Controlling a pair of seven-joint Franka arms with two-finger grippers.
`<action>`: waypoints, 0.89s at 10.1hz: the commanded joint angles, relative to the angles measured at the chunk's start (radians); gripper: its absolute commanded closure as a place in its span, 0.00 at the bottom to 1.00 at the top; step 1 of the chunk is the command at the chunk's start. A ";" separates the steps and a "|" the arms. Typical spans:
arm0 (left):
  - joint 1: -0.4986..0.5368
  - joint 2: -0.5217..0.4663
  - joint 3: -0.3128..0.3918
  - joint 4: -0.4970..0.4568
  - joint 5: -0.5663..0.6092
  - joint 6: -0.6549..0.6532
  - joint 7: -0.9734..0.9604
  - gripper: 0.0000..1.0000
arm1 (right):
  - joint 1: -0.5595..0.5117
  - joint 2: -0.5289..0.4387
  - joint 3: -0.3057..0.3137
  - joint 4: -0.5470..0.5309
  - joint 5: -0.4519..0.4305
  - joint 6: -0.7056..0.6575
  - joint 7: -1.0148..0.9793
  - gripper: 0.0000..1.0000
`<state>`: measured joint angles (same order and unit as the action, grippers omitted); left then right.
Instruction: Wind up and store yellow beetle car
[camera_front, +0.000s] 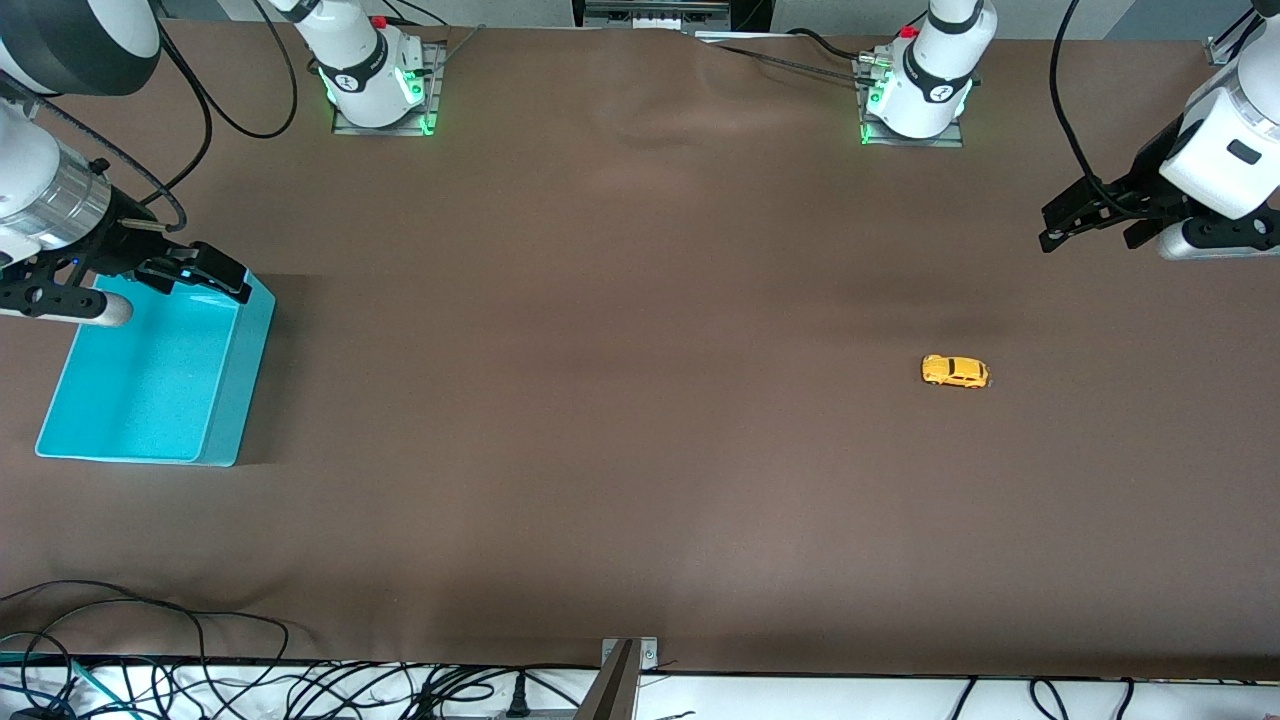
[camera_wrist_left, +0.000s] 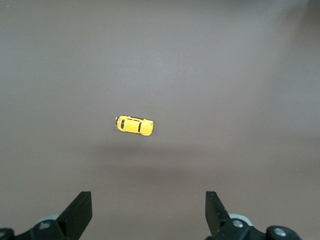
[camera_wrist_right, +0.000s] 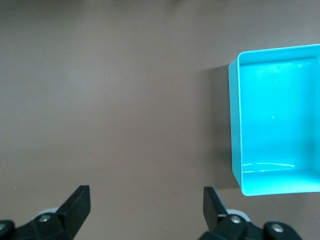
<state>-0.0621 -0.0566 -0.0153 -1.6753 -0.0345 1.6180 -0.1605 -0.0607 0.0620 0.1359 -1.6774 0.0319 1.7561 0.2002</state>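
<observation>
The yellow beetle car (camera_front: 955, 371) stands on its wheels on the brown table toward the left arm's end; the left wrist view shows the car (camera_wrist_left: 135, 125) from above. My left gripper (camera_front: 1095, 225) hangs in the air over the table near that end, well apart from the car. It is open and empty, and in its own view the left gripper (camera_wrist_left: 149, 210) has only bare table between its fingers. My right gripper (camera_front: 205, 275) hovers over the table beside the turquoise bin (camera_front: 225, 390), open and empty. In its own view the right gripper (camera_wrist_right: 146, 207) is beside the bin (camera_wrist_right: 233, 125).
The bin holds nothing that I can see. The two arm bases (camera_front: 380, 90) (camera_front: 915, 100) stand along the table edge farthest from the front camera. Loose cables (camera_front: 150, 670) and a metal bracket (camera_front: 625, 670) lie along the nearest edge.
</observation>
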 joint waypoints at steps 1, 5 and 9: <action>-0.008 0.011 -0.003 0.028 0.022 -0.023 0.021 0.00 | -0.001 0.012 0.001 0.015 0.019 -0.007 0.012 0.00; -0.011 0.148 -0.003 0.028 0.030 -0.056 0.158 0.00 | -0.002 0.019 0.001 0.015 0.019 -0.009 0.010 0.00; 0.007 0.271 0.004 0.026 0.030 -0.023 0.610 0.00 | 0.001 0.018 0.002 0.024 0.017 -0.029 0.019 0.00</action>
<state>-0.0633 0.1539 -0.0144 -1.6803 -0.0304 1.5912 0.3445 -0.0611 0.0792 0.1356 -1.6769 0.0323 1.7540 0.2006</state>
